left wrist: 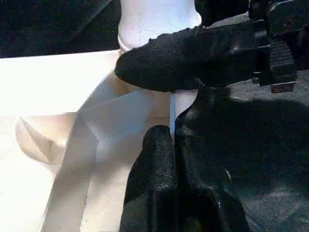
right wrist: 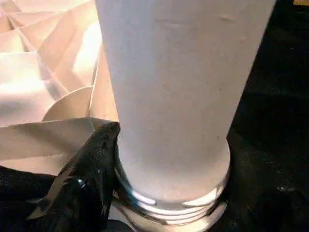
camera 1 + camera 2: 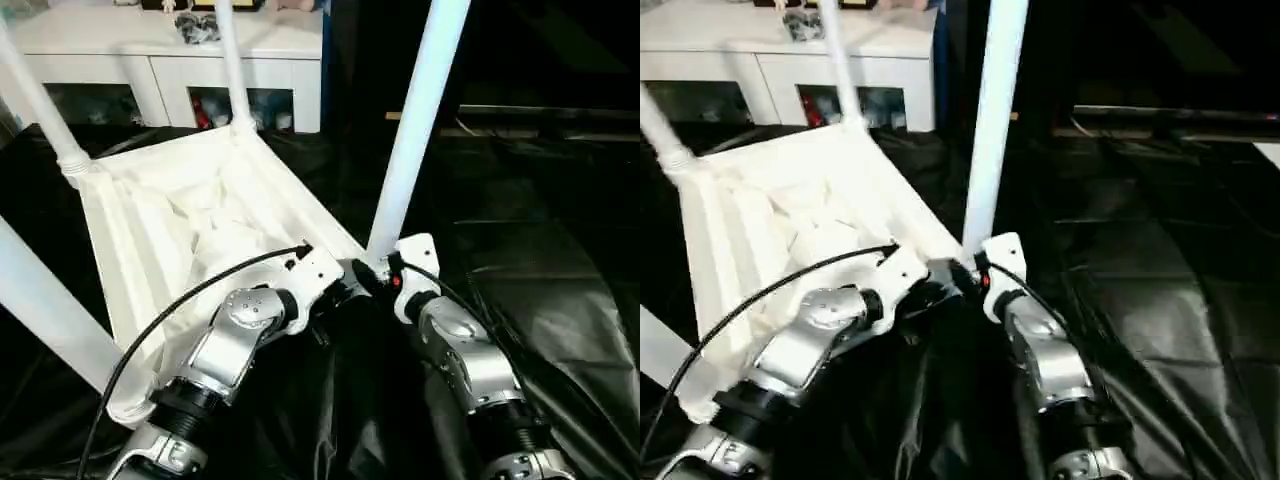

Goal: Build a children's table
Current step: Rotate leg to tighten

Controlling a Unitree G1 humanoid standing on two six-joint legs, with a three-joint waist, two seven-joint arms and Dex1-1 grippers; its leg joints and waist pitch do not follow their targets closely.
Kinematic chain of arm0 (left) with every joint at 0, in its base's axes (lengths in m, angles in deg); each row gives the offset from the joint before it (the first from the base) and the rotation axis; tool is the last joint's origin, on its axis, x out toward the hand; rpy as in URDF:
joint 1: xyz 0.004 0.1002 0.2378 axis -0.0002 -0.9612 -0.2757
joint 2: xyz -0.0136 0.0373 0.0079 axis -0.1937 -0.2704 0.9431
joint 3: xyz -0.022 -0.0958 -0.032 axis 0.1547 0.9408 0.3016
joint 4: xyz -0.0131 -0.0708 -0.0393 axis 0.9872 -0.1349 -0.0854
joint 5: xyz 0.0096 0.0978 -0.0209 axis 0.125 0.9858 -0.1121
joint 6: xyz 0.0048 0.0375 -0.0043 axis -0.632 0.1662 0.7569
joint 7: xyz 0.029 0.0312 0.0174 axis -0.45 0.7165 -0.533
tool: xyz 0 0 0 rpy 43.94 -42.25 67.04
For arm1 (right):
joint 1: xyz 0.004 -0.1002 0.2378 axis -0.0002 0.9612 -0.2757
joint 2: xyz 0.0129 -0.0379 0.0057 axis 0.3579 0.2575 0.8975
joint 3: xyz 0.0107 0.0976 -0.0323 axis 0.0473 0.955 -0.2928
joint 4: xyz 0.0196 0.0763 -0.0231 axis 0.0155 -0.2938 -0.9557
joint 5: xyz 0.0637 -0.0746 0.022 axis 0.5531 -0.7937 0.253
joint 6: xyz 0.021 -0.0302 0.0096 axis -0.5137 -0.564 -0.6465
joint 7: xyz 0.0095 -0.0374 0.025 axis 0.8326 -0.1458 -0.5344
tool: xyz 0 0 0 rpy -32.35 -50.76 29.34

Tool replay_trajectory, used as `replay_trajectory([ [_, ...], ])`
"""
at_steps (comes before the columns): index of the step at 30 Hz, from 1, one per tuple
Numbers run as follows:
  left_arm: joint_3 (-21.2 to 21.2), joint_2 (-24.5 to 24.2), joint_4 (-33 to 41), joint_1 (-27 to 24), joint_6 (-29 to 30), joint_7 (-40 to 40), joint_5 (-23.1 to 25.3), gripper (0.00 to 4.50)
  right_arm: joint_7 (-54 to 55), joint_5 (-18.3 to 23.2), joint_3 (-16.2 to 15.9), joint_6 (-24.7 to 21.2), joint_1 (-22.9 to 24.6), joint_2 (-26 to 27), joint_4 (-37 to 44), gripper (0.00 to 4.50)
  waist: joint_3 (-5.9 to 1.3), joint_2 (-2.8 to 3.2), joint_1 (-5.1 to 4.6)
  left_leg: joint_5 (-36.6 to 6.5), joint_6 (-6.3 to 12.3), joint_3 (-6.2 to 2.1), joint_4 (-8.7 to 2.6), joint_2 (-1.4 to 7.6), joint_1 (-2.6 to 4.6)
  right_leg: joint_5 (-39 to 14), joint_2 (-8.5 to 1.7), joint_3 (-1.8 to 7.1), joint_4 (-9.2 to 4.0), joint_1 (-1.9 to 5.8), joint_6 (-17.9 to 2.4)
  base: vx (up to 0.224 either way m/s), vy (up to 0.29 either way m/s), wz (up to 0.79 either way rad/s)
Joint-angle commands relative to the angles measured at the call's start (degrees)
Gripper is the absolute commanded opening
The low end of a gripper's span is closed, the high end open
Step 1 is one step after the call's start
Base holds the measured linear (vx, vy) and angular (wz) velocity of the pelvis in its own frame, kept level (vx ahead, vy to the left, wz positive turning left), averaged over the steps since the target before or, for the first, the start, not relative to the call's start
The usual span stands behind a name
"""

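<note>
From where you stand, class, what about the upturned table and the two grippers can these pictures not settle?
- Tops of the four legs: the near leg and the others run off the head views' edges.
- Near leg's socket: thread shows in the right wrist view, so how fully it is seated is unclear.
- Right gripper: a black finger lies beside the leg's base; the leg hides the other side.
- Left gripper: its fingers hide the table top's corner.

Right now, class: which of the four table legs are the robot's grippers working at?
The near right leg, rising from the upturned top's corner nearest the robot's right arm. Both grippers meet at its base; the other three legs stand untouched.
</note>
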Motion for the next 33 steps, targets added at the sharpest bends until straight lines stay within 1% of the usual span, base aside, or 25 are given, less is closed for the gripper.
replay_trajectory([
  [1,-2.2,3.1,1.1,0.0,-2.4,1.3,-2.5,0.00,-4.5,2.4,-3.5,-0.7,-0.4,3.1,0.2,3.48,-3.03,-0.35,0.29,-7.0,4.77,-2.68,-4.53,5.31,-0.20,-9.8,-5.86,3.33,-4.12,2.27,-15.3,0.000,0.000,0.00],
  [2,-2.2,2.3,1.5,-0.3,-2.8,2.2,-2.7,0.00,-5.7,2.8,-3.4,-0.9,-0.4,2.3,0.7,3.55,-2.95,-0.34,0.30,-7.9,4.40,-2.71,-4.60,5.33,-0.13,-11.6,-5.82,3.29,-4.29,2.23,-15.0,0.000,0.000,0.00],
  [5,-2.1,-0.2,2.6,-1.2,-3.5,5.7,-3.7,0.00,-8.7,3.0,-3.2,-0.5,-0.3,-1.0,2.1,3.94,-2.93,-0.37,0.31,-8.9,3.89,-2.82,-4.66,5.38,-0.13,-13.5,-5.83,3.30,-4.36,2.27,-14.5,0.000,0.000,0.00],
  [6,-2.1,-0.4,2.7,-1.3,-3.6,5.9,-3.8,0.00,-9.0,3.0,-3.2,-0.5,-0.3,-1.3,2.2,3.94,-2.98,-0.37,0.35,-8.6,3.99,-2.74,-4.59,5.40,-0.07,-12.8,-5.80,3.34,-4.32,2.23,-14.5,0.000,0.000,0.00],
  [7,-1.9,-2.2,3.4,-1.8,-4.2,8.5,-4.5,0.00,-14.5,3.8,-3.8,-1.4,0.4,-4.7,4.2,3.94,-3.03,-0.32,0.57,-7.7,4.39,-2.70,-4.48,5.38,-0.10,-11.5,-5.82,3.33,-4.15,2.31,-14.8,0.000,0.000,0.00],
  [8,-1.9,-2.2,3.4,-1.8,-4.2,8.5,-4.5,0.00,-14.5,3.8,-3.8,-1.4,0.4,-4.7,4.2,3.94,-3.05,-0.34,0.69,-7.5,4.68,-2.62,-4.45,5.40,-0.04,-10.8,-5.78,3.36,-4.16,2.31,-14.8,0.000,0.000,0.00],
  [9,-1.9,-2.9,3.6,-2.0,-4.3,9.5,-4.8,0.00,-16.8,4.1,-4.3,-1.9,0.8,-6.1,5.1,3.94,-3.09,-0.20,1.01,-6.6,5.07,-2.56,-4.42,5.47,0.04,-9.2,-5.77,3.40,-3.94,2.23,-15.1,0.000,0.000,0.00],
  [10,-1.9,-3.3,3.7,-2.1,-4.5,10.2,-5.0,0.00,-18.4,4.2,-4.6,-2.2,1.0,-7.0,5.7,3.94,-3.11,-0.29,1.30,-6.2,5.26,-2.54,-4.41,5.45,0.06,-8.6,-5.72,3.29,-3.82,2.29,-15.4,0.000,0.000,0.00],
  [12,-1.8,-4.9,4.0,-2.3,-4.8,12.4,-5.4,0.00,-24.5,4.7,-6.3,-3.3,2.0,-10.7,7.9,3.94,-2.98,-0.29,1.60,-6.6,5.46,-2.46,-4.44,5.44,0.13,-8.9,-5.69,3.31,-3.92,2.28,-15.3,0.000,0.000,0.00],
  [13,-1.8,-5.7,4.3,-2.4,-4.7,13.6,-5.8,0.00,-27.7,4.9,-7.3,-3.6,2.6,-12.7,9.1,3.94,-2.98,-0.33,1.83,-6.7,5.43,-2.49,-4.43,5.49,0.13,-9.2,-5.70,3.27,-3.87,2.42,-15.2,0.000,0.000,0.00],
  [15,-1.8,-6.1,4.5,-2.5,-4.7,14.2,-6.0,0.00,-29.2,5.0,-7.8,-3.6,2.9,-13.6,9.7,3.94,-2.90,-0.31,1.96,-7.1,5.34,-2.48,-4.51,5.54,0.14,-10.0,-5.74,3.32,-3.97,2.24,-15.1,0.000,0.000,0.00],
  [17,-2.3,-8.5,5.3,-3.0,-5.5,18.3,-6.9,0.00,-35.9,5.9,-9.9,-4.4,3.9,-18.0,12.1,3.94,-2.88,-0.31,2.19,-7.5,4.98,-2.51,-4.50,5.50,0.22,-11.1,-5.75,3.31,-4.06,2.31,-14.8,0.000,0.000,0.00],
  [18,-2.4,-9.2,5.5,-3.2,-5.8,19.7,-7.3,0.00,-38.1,6.4,-10.4,-4.9,4.1,-19.4,12.9,3.94,-2.92,-0.35,2.41,-7.4,5.21,-2.56,-4.50,5.58,0.25,-10.9,-5.78,3.32,-3.96,2.42,-14.8,0.000,0.000,0.00],
  [19,-2.5,-10.5,6.0,-3.5,-6.2,22.4,-8.3,0.00,-41.1,7.0,-11.1,-5.5,4.3,-21.2,13.9,3.94,-2.88,-0.25,2.50,-7.5,5.46,-2.53,-4.55,5.63,0.36,-10.7,-5.71,3.33,-3.96,2.16,-14.8,0.000,0.000,0.00],
  [20,-2.5,-11.0,6.2,-3.6,-6.2,23.2,-8.5,0.00,-42.0,7.2,-11.2,-5.8,4.3,-21.7,14.2,3.94,-2.93,-0.26,2.55,-7.3,5.49,-2.52,-4.53,5.64,0.39,-10.4,-5.67,3.29,-3.88,2.14,-14.9,0.000,0.000,0.00],
  [21,-2.6,-11.5,6.3,-3.6,-6.5,24.2,-8.7,0.00,-43.0,7.5,-11.3,-6.2,4.2,-22.2,14.5,3.94,-2.87,-0.34,2.50,-7.2,5.51,-2.51,-4.56,5.61,0.26,-10.2,-5.73,3.32,-3.89,2.20,-15.1,0.000,0.000,0.00],
  [22,-2.7,-11.8,6.3,-3.7,-6.7,24.6,-8.8,0.00,-43.4,7.7,-11.4,-6.3,4.2,-22.4,14.7,3.78,-2.90,-0.32,2.55,-6.9,5.39,-2.55,-4.57,5.68,0.29,-10.0,-5.78,3.30,-3.87,2.18,-15.2,0.000,0.000,0.00],
  [23,-2.7,-12.3,6.6,-3.8,-6.6,25.6,-9.3,0.00,-44.1,7.6,-11.7,-6.4,4.1,-22.8,14.9,3.78,-2.92,-0.32,2.54,-6.7,5.30,-2.53,-4.54,5.65,0.32,-9.8,-5.79,3.29,-3.81,2.21,-15.3,0.000,0.000,0.00],
  [24,-2.8,-12.7,6.8,-3.8,-6.6,26.5,-9.6,0.00,-45.0,7.6,-12.0,-6.4,4.0,-23.2,15.0,3.78,-2.94,-0.47,2.59,-6.5,5.24,-2.54,-4.53,5.66,0.28,-9.7,-5.80,3.32,-3.73,2.25,-15.3,0.000,0.000,0.00],
  [25,-2.9,-13.2,6.9,-3.7,-6.5,27.7,-10.0,0.00,-46.0,7.3,-12.5,-6.1,3.7,-23.7,14.9,3.78,-2.97,-0.49,2.62,-6.3,5.22,-2.52,-4.51,5.64,0.31,-9.8,-5.82,3.29,-3.70,2.25,-15.4,0.000,0.000,0.00],
  [26,-3.0,-13.5,6.9,-3.6,-6.5,28.2,-10.1,0.00,-46.4,7.0,-12.7,-6.0,3.7,-23.9,15.0,3.65,-2.97,-0.45,2.62,-6.2,5.21,-2.49,-4.49,5.66,0.38,-9.6,-5.82,3.31,-3.73,2.20,-15.5,0.000,0.000,0.00],
  [27,-3.1,-13.6,6.9,-3.6,-6.6,28.6,-10.2,0.00,-46.6,6.9,-12.9,-6.0,3.6,-24.0,15.0,3.51,-2.97,-0.45,2.60,-5.9,5.16,-2.49,-4.49,5.66,0.30,-9.2,-5.80,3.29,-3.65,2.24,-15.6,0.000,0.000,0.00],
  [28,-3.2,-13.8,6.8,-3.5,-6.6,28.7,-10.3,0.00,-46.8,6.7,-13.2,-5.7,3.6,-24.1,15.1,3.45,-3.01,-0.69,2.57,-5.5,5.21,-2.46,-4.43,5.63,0.25,-8.7,-5.81,3.31,-3.58,2.30,-15.6,0.000,0.000,0.00],
  [30,-3.4,-14.1,6.7,-3.4,-6.6,29.2,-10.5,0.00,-47.1,7.1,-13.8,-5.9,3.6,-24.2,15.4,3.33,-3.01,-0.62,2.64,-5.2,5.28,-2.44,-4.41,5.61,0.30,-8.4,-5.81,3.29,-3.53,2.29,-15.8,0.000,0.000,0.00],
  [33,-3.4,-14.1,6.5,-3.2,-6.9,29.4,-10.5,0.00,-47.6,7.2,-14.1,-6.2,3.7,-24.1,15.9,3.02,-3.01,-0.69,2.67,-5.3,5.32,-2.40,-4.37,5.58,0.32,-8.6,-5.84,3.30,-3.57,2.31,-15.7,0.000,0.000,0.00],
])
